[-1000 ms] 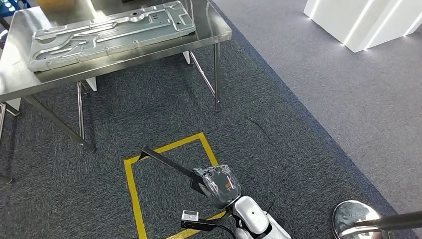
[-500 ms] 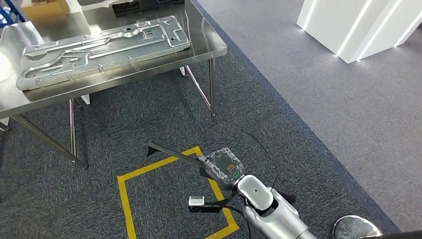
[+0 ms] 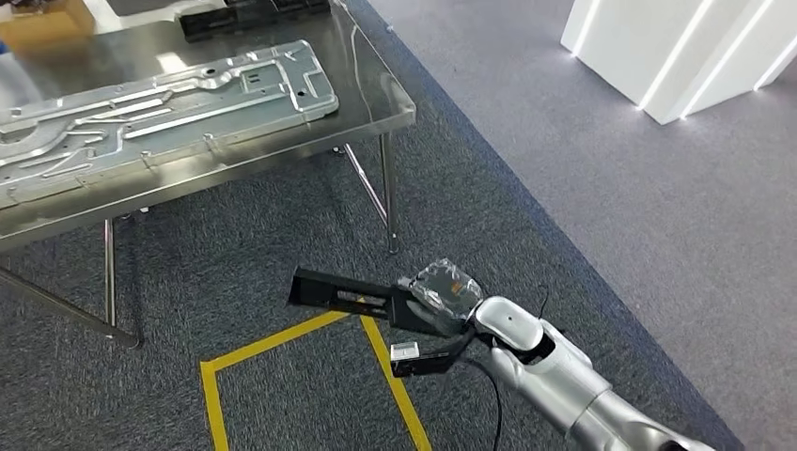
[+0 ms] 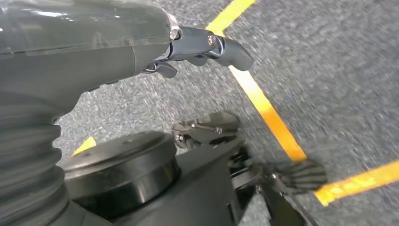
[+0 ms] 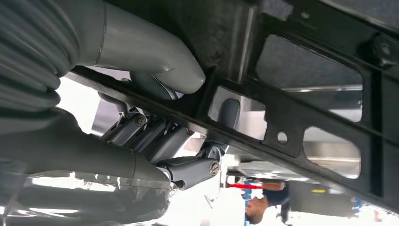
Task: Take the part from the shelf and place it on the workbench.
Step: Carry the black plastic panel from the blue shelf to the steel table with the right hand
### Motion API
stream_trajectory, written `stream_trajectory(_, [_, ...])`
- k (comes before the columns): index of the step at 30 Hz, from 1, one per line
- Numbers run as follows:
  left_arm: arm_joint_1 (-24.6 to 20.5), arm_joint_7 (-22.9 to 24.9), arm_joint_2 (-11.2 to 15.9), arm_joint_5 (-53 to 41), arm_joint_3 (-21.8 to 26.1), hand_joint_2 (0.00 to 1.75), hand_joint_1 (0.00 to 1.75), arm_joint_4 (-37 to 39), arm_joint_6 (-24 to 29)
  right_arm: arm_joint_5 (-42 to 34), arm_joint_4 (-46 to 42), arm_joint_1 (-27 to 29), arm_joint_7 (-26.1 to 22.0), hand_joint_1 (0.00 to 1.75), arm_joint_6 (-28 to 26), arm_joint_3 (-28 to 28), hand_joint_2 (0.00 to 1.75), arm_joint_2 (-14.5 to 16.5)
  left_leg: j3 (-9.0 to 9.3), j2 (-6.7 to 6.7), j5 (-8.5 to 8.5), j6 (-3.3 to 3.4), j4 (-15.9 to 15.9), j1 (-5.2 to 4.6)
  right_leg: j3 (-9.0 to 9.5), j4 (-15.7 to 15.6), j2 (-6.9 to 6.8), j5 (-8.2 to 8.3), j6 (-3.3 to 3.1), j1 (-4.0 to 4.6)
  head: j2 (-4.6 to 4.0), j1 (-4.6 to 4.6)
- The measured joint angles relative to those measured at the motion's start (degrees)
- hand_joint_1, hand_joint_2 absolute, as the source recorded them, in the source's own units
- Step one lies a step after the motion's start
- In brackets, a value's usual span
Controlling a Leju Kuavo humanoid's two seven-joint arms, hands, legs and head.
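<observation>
My right hand [image 3: 440,293] grips one end of a flat black part [image 3: 338,293]. The part sticks out to the left over the carpet, below and in front of the workbench's near right corner. In the right wrist view the part [image 5: 291,117] is a black frame with cut-out windows, clamped between the grey thumb [image 5: 160,66] and the darker fingers [image 5: 188,169]. The steel workbench [image 3: 376,103] stands at the upper left. My left hand [image 4: 207,44] hangs over the carpet, holding nothing, its fingers loosely apart.
A large silver stamped panel [image 3: 160,103] covers much of the workbench; another black part [image 3: 254,14] and a cardboard box [image 3: 38,23] lie at its back. Yellow tape [image 3: 211,376] marks a square on the floor. White blocks [image 3: 677,56] stand at the far right.
The whole picture has shifted, so the camera has moved. My right arm reaches further out, and the part it holds has swung from slanting to nearly level, pointing left.
</observation>
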Motion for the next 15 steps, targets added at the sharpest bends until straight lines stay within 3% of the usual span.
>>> stream_trajectory(1, [-0.1,0.0,0.0,0.0,0.0,1.75,0.00,0.0,0.0,-1.3,0.4,0.0,-0.1,1.75,-0.6,0.3,1.75,0.2,-2.44,0.06,0.47,-0.24,3.8,0.08,0.67,-0.3,0.14,-0.45,-0.38,-0.01,0.00,0.00])
stream_trajectory(2, [-0.1,0.0,0.0,0.1,0.0,1.75,0.00,0.0,0.1,-2.6,0.9,0.2,-0.3,1.75,-1.4,0.6,1.75,0.6,-4.88,0.11,-0.42,-0.46,7.1,0.13,1.43,-0.6,0.27,-0.98,-0.67,0.06,0.00,0.00])
stream_trajectory(3, [-0.1,0.0,0.0,0.1,0.0,1.75,0.00,0.0,0.1,-3.7,1.5,0.7,-0.4,1.75,-2.4,0.8,1.75,1.2,-7.04,0.13,-2.61,-0.65,9.2,0.16,2.19,-0.8,0.42,-1.53,-0.85,0.16,0.00,-0.01])
stream_trajectory(5, [0.0,0.0,0.0,0.3,0.1,1.75,0.00,0.0,0.2,-5.1,3.0,2.2,-0.6,1.75,-4.5,1.0,1.75,2.9,-9.99,0.14,-7.34,-0.77,10.3,0.17,3.79,-0.9,0.69,-2.70,-1.02,0.40,0.00,-0.01])
stream_trajectory(6, [0.0,0.0,0.0,0.4,0.1,1.75,0.00,0.0,0.2,-5.4,3.7,3.0,-0.6,1.75,-5.6,1.0,1.75,3.8,-10.60,0.17,-7.75,-0.64,9.0,0.14,4.60,-0.9,0.66,-3.30,-1.10,0.55,0.00,-0.01])
stream_trajectory(7, [0.0,0.0,0.0,0.5,0.1,1.75,0.00,0.0,0.2,-5.5,4.3,3.9,-0.5,1.75,-6.5,1.0,1.75,4.7,-10.67,0.28,-6.40,-0.37,6.7,0.06,5.37,-0.9,0.57,-3.83,-1.17,0.72,0.00,0.00])
stream_trajectory(9, [0.0,0.0,0.1,0.6,0.1,1.75,0.00,0.0,0.2,-5.0,5.4,5.5,0.0,1.75,-8.2,1.1,1.75,6.4,-9.77,1.78,0.40,0.83,0.1,-0.41,6.72,-1.0,0.15,-4.68,-1.21,1.03,0.00,0.01])
stream_trajectory(10, [-0.1,-0.1,0.2,0.6,0.1,1.75,0.00,0.0,0.2,-4.5,5.9,6.3,0.4,1.75,-9.0,1.1,1.75,7.1,-9.51,2.65,2.74,1.39,-2.3,-0.75,7.13,-1.1,0.03,-4.94,-1.04,1.07,0.00,-0.04])
stream_trajectory(11, [-0.2,-0.1,0.3,0.6,0.1,1.75,0.00,0.0,0.1,-3.8,6.4,7.1,0.9,1.75,-9.6,1.1,1.75,7.8,-9.44,3.35,4.25,1.87,-3.9,-1.04,7.44,-1.2,-0.21,-5.18,-0.74,1.06,0.00,-0.08])
stream_trajectory(12, [-0.2,-0.1,0.4,0.6,0.1,1.75,0.00,0.0,0.0,-3.0,6.7,7.9,1.4,1.75,-10.0,1.1,1.75,8.4,-9.68,3.45,4.37,2.10,-4.1,-1.23,7.66,-1.3,-0.52,-5.33,-0.38,1.01,0.00,-0.12])
stream_trajectory(15, [-0.2,-0.2,0.5,0.3,0.1,1.75,0.00,0.0,-0.4,-0.6,7.3,9.5,2.9,1.75,-10.6,1.2,1.75,9.7,-9.08,1.88,6.44,2.63,-5.6,-0.89,8.02,-0.9,-1.11,-6.25,0.66,1.11,0.00,-0.15])
